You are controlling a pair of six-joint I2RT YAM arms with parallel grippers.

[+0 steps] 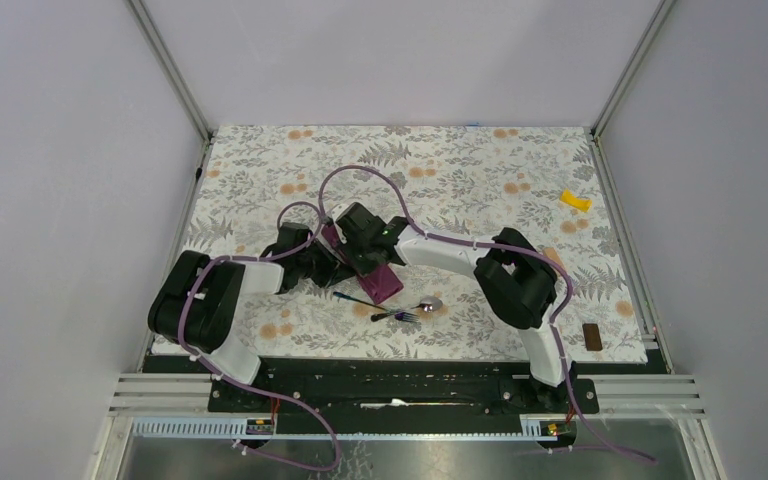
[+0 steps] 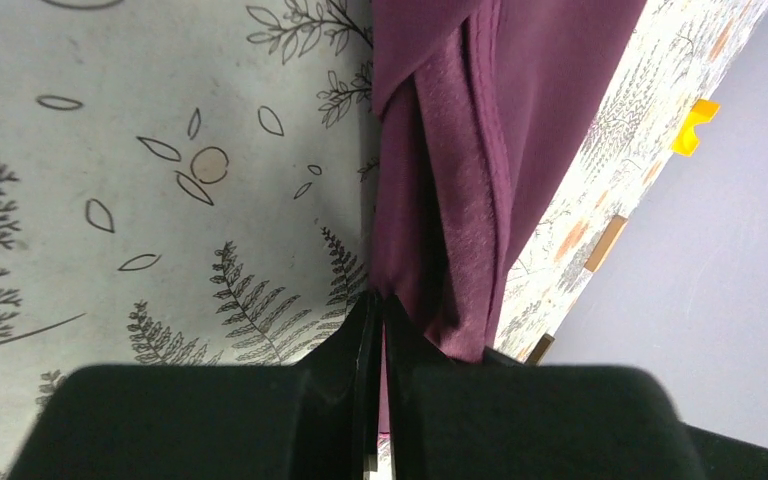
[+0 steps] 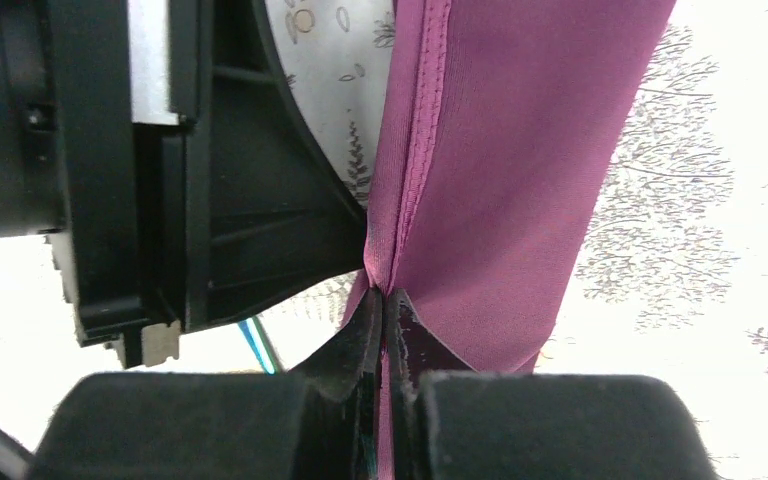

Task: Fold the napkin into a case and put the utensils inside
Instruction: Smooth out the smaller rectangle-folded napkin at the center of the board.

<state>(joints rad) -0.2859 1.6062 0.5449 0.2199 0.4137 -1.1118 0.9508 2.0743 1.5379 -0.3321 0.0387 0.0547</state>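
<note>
Purple napkin folded to narrow creased strip, hem visible; L hand, R hand each pinching its edge

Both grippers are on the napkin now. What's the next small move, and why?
Probably open both together a little, to let go of the pinched edge. The left gripper and right gripper are each shut on the napkin, and the utensils lie beside it, not yet inside.

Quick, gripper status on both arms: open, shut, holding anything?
Left gripper: shut, pinching an edge of the napkin.
Right gripper: shut, pinching the same napkin.
</note>
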